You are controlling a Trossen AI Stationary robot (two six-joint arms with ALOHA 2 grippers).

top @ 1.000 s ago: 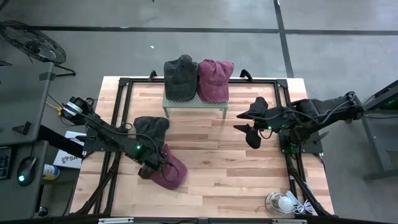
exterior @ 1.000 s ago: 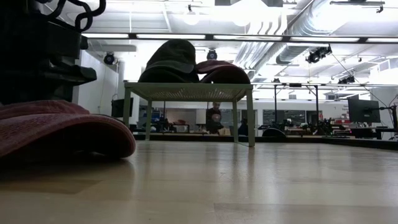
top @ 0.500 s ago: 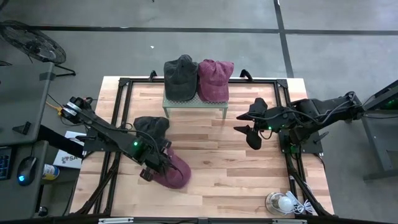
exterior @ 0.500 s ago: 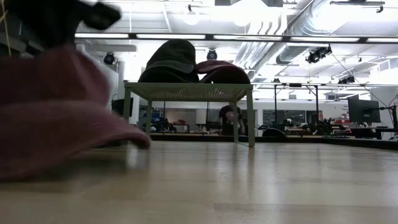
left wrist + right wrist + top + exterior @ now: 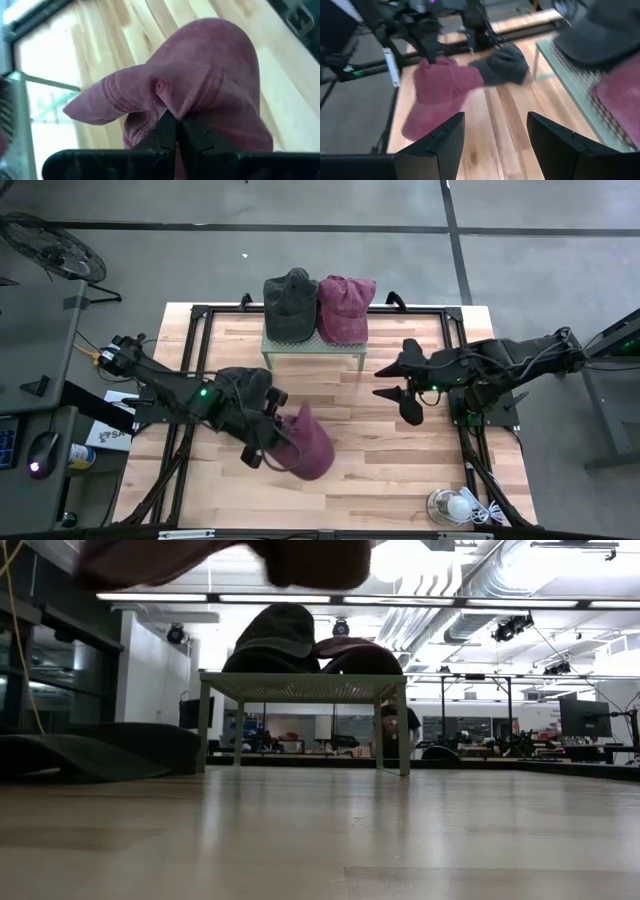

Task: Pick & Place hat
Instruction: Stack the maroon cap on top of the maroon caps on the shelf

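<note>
The left pincer [image 5: 268, 442] is clamped shut on the maroon cap [image 5: 308, 448], which hangs clear above the wooden counter [image 5: 380, 460]. A dark grey cap [image 5: 245, 383] lies on the counter just beside it, unplaced. Two caps, grey [image 5: 290, 304] and maroon [image 5: 345, 307], already sit on the small stand [image 5: 312, 345]. The right pincer [image 5: 400, 385] waits half open and empty. Judgement: pick complete, placement outstanding.

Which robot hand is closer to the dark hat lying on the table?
Left. The left gripper hangs beside the dark hat, holding a maroon hat; the right gripper hovers far across the table.
</note>
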